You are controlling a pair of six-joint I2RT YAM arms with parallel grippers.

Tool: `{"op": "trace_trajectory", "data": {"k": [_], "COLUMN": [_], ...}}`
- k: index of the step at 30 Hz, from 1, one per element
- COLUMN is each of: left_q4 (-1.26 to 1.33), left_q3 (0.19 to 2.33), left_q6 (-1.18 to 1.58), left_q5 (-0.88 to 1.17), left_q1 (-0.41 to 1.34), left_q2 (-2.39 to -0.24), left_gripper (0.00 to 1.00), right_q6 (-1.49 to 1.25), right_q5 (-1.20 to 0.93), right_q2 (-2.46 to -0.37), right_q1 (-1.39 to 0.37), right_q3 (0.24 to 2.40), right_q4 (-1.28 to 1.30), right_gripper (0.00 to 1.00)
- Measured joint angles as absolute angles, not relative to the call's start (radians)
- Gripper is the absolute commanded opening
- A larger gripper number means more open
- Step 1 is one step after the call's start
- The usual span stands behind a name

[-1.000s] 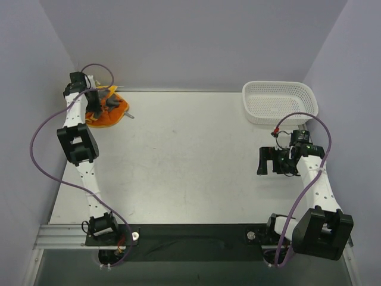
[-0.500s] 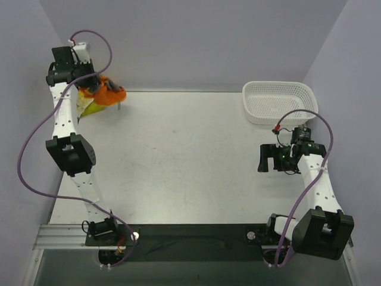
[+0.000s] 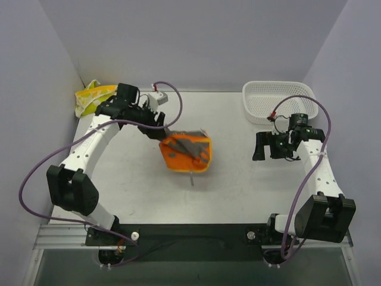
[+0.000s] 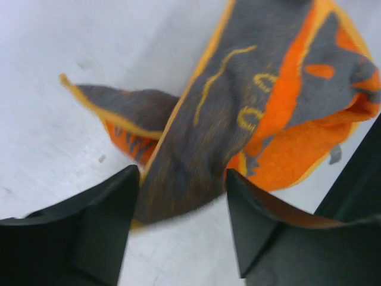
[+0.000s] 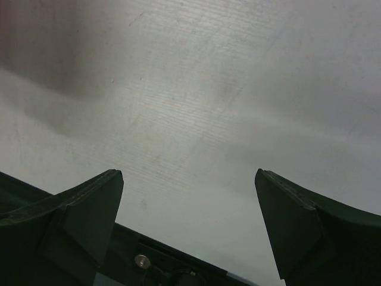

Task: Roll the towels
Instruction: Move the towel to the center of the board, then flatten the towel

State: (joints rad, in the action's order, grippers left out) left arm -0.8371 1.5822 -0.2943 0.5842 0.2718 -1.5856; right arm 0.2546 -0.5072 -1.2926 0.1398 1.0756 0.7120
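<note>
One orange-and-grey cloth towel [image 3: 186, 153], crumpled in the air near table [image 3: 238, 190] centre, end btwn left gripper's [image 4: 181, 176] parted fingers, seemingly loose; right gripper [image 5: 189, 173] spread wide, empty.

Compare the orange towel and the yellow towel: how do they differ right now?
The orange towel, grey-patterned, is loosely opened in the air over mid-table; the yellow towel, green-printed, sits bunched in the far left corner. The orange towel is right at the left gripper's parted fingers; no gripper is near the yellow towel. Neither is rolled, and both are outside the basket.
</note>
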Motion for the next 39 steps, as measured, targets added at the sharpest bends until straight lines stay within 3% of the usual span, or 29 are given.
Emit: {"op": "trace_trajectory", "data": {"k": [4, 8, 11, 13, 17, 24, 32, 34, 37, 39], "left_q4": [-0.873, -0.886, -0.875, -0.873, -0.836, -0.717, -0.599, -0.566, -0.511, -0.485], "left_q3": [1.366, 1.284, 1.236, 1.199, 1.148, 1.155, 1.153, 1.148, 1.147, 1.151], "left_q6": [-0.342, -0.382, -0.405, -0.412, -0.398, -0.290, -0.163, -0.136, -0.100, -0.081], "left_q5": [0.569, 0.551, 0.549, 0.549, 0.549, 0.550, 0.486, 0.469, 0.448, 0.439], "left_q1": [0.279, 0.253, 0.249, 0.249, 0.249, 0.246, 0.239, 0.239, 0.244, 0.249], "left_q2": [-1.592, -1.582, -1.545, -1.516, -1.511, -1.632, -1.717, -1.725, -1.752, -1.783], "left_gripper": [0.87, 0.87, 0.85, 0.82, 0.73, 0.72, 0.75, 0.74, 0.73, 0.72], "right_q6": [0.264, 0.269, 0.269, 0.268, 0.262, 0.262, 0.246, 0.239, 0.232, 0.232], "right_q5": [-0.505, -0.504, -0.501, -0.501, -0.494, -0.465, -0.381, -0.361, -0.340, -0.329], "right_q2": [-1.305, -1.335, -1.388, -1.436, -1.546, -1.752, -1.869, -1.881, -1.891, -1.895], "right_q1": [0.083, 0.015, -0.052, -0.103, -0.221, -0.439, -0.558, -0.582, -0.603, -0.610], "right_q3": [1.076, 1.078, 1.105, 1.126, 1.171, 1.212, 1.217, 1.217, 1.216, 1.216], "right_q4": [0.733, 0.743, 0.748, 0.742, 0.736, 0.709, 0.686, 0.677, 0.667, 0.665], "right_gripper": [1.00, 0.99, 0.91, 0.81, 0.69, 0.63, 0.61, 0.56, 0.39, 0.16]}}
